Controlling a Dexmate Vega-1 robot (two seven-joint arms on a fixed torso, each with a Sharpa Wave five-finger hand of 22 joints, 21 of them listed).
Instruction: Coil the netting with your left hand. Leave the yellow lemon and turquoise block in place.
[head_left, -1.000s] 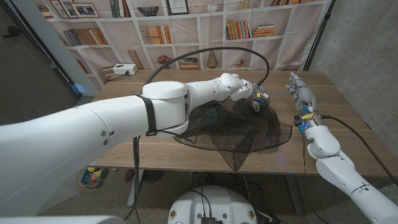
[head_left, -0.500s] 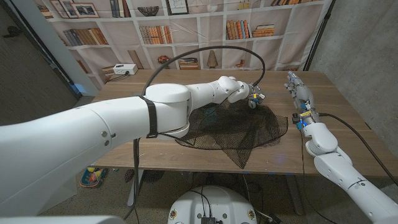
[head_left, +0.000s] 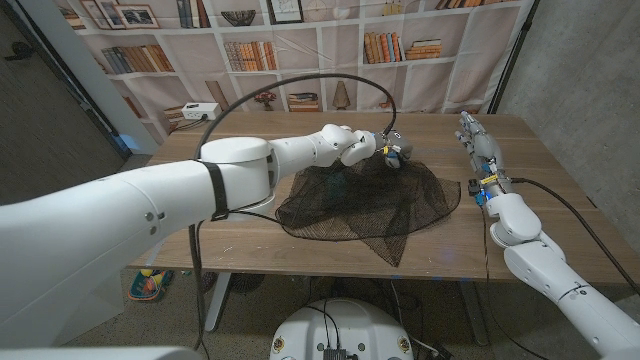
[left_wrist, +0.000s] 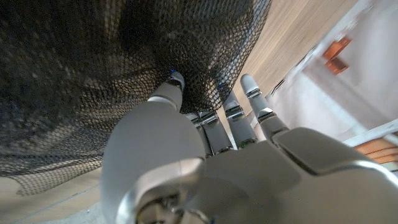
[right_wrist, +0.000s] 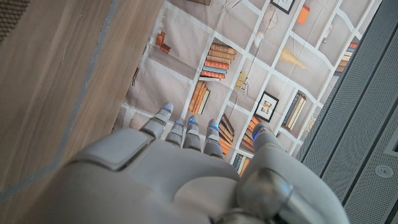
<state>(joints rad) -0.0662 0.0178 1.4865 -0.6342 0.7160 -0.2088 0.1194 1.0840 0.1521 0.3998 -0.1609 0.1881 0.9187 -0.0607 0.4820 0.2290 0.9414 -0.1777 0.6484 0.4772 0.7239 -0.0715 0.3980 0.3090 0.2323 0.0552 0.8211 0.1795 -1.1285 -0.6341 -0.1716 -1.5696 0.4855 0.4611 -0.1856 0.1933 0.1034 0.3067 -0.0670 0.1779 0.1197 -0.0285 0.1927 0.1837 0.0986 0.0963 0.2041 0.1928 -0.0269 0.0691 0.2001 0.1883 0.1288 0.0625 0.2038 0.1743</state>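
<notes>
The black netting (head_left: 370, 200) lies spread over the middle of the wooden table (head_left: 250, 235), with a loose point hanging toward the front edge. My left hand (head_left: 392, 155) grips the netting's far edge and lifts it into a small peak. In the left wrist view, the fingers (left_wrist: 233, 115) of my left hand (left_wrist: 205, 149) curl into the mesh (left_wrist: 93, 74). My right hand (head_left: 476, 135) stands above the table's right side, apart from the netting, with fingers stretched out and nothing in them. The right wrist view shows that hand (right_wrist: 186, 162) pointing toward the bookshelf backdrop.
A white box (head_left: 200, 111) sits at the table's back left corner. A black cable (head_left: 300, 85) arcs over my left arm. A bookshelf backdrop (head_left: 390, 45) hangs behind the table. Bare wood (head_left: 530, 150) runs along the right edge.
My left hand has moved left and a little farther back, dragging the netting's far right edge with it. The net has drawn in from the right. My right hand has barely shifted.
</notes>
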